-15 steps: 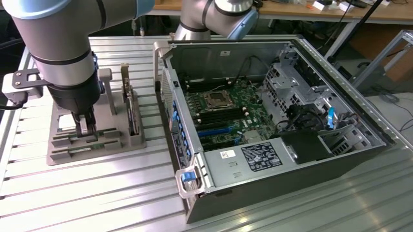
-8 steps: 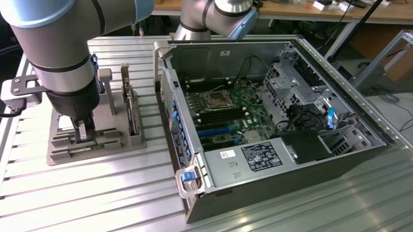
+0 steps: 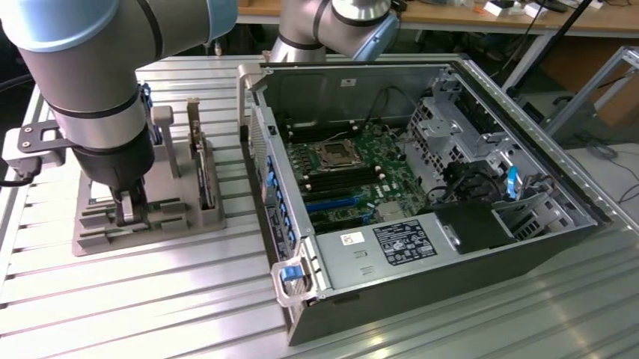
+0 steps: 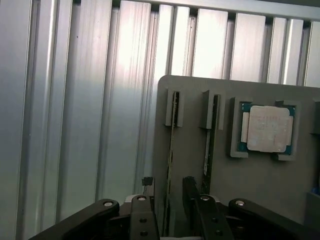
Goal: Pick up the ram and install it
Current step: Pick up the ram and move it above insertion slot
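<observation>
Two ram sticks stand on edge in slots of a grey holder (image 4: 190,100). In the wrist view my gripper (image 4: 167,202) is open, low over the holder. Its black fingers (image 4: 190,192) stand on either side of one ram stick (image 4: 171,145), and I cannot tell if they touch it. The second ram stick (image 4: 210,145) stands parallel beside it. In the exterior view the gripper (image 3: 130,213) reaches down into the holder (image 3: 179,224) at that view's left, with a tall card (image 3: 205,179) upright a little to its right. The open computer case (image 3: 399,187) shows its motherboard (image 3: 349,179).
A square silver processor (image 4: 267,128) lies in a pocket of the holder beside the sticks. The ribbed aluminium table (image 3: 150,299) runs around the holder and the case. The case's raised walls and its drive cage (image 3: 450,127) surround the motherboard. Desks stand at the back.
</observation>
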Robot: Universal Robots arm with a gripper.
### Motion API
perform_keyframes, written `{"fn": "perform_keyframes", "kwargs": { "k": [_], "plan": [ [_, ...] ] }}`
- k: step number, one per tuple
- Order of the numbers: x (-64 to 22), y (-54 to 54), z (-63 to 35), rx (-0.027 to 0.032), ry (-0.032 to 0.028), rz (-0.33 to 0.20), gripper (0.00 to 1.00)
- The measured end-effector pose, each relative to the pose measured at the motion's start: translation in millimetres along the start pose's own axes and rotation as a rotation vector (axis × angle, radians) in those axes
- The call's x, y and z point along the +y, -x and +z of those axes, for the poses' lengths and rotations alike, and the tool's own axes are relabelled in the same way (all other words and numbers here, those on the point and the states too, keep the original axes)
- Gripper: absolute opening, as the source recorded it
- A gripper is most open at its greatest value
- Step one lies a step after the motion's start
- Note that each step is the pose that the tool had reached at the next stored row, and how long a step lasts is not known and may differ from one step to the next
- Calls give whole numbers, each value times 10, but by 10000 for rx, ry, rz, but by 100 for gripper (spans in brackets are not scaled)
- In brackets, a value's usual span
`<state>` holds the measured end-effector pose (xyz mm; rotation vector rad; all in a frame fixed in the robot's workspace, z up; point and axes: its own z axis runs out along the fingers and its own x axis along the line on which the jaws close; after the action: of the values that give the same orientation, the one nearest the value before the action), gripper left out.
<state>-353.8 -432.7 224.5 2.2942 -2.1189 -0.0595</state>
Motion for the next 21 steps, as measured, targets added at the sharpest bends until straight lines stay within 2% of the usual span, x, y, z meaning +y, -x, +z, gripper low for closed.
{"fn": "perform_keyframes", "kwargs": {
  "k": [3, 7, 12, 21],
  "plan": [
    [-1, 0, 10, 16, -2, 175, 36],
    [5, -9, 30, 104, 5, 179, 36],
    [25, -8, 60, 153, 9, 192, 36],
    [42, -7, 137, 190, 10, 192, 36]
  ]
}}
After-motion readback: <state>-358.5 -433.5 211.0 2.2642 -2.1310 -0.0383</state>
